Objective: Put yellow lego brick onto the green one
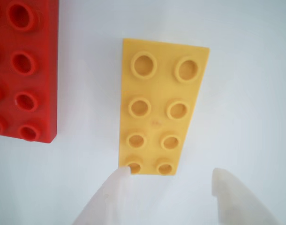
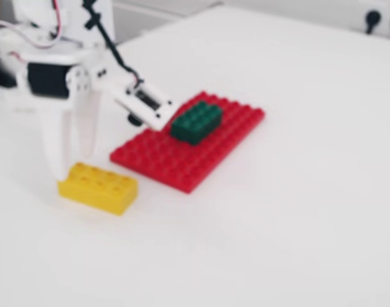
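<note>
The yellow lego brick point(image 1: 157, 108) lies flat on the white table, studs up; in the fixed view point(image 2: 99, 187) it sits at the lower left. The green brick point(image 2: 196, 121) stands on the red baseplate point(image 2: 182, 160), to the right of the yellow one. My gripper point(image 1: 171, 176) is open and empty, its white fingers point(image 1: 108, 197) hanging just above the near end of the yellow brick. In the fixed view the gripper point(image 2: 70, 167) stands over the brick's left end. The green brick is out of the wrist view.
The red baseplate's edge point(image 1: 26, 70) shows at the left of the wrist view, a gap apart from the yellow brick. The wrist camera housing point(image 2: 144, 105) hangs near the green brick. A wall socket point(image 2: 373, 19) is at the far right.
</note>
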